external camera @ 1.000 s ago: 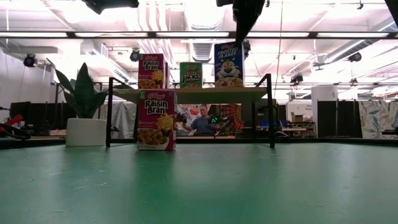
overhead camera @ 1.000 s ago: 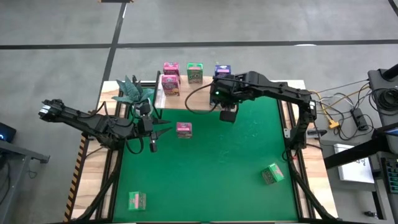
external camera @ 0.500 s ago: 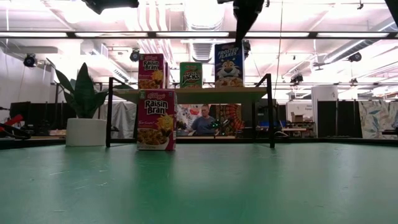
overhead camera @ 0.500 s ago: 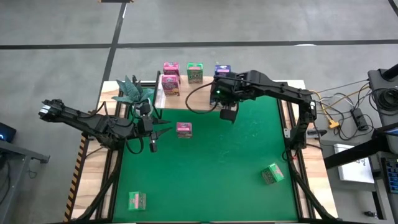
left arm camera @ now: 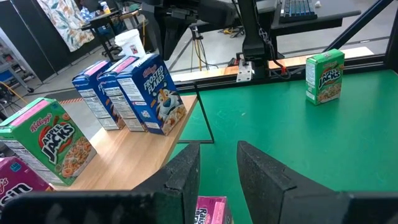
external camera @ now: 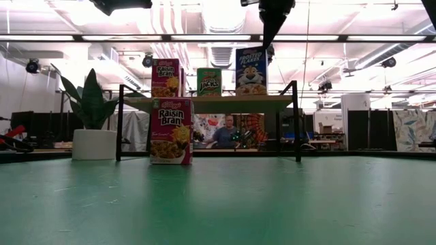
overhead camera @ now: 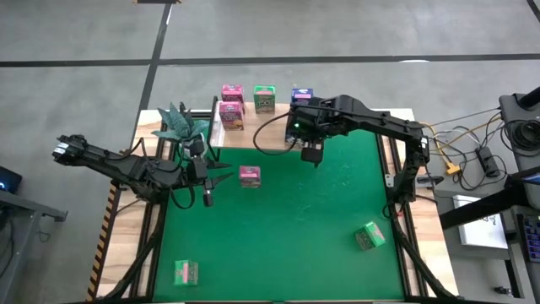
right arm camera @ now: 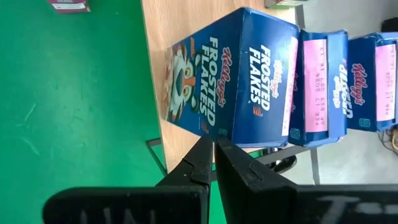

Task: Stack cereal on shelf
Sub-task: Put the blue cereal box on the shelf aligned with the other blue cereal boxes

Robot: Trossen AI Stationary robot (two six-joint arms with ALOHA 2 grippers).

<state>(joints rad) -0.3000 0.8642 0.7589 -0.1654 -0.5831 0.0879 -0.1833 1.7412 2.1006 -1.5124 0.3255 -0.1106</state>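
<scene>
Slightly shifted right, the empty, closed right end effector (overhead camera: 313,157) sits upper centre before the shelf (overhead camera: 253,118), where blue cereal (overhead camera: 302,96) stands among six boxes, three left on the desk (overhead camera: 287,219).

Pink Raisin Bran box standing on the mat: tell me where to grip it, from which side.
Grip the pink box across its two narrow side panels near the top, coming down from above: it stands upright, alone on the mat, top clear.
</scene>
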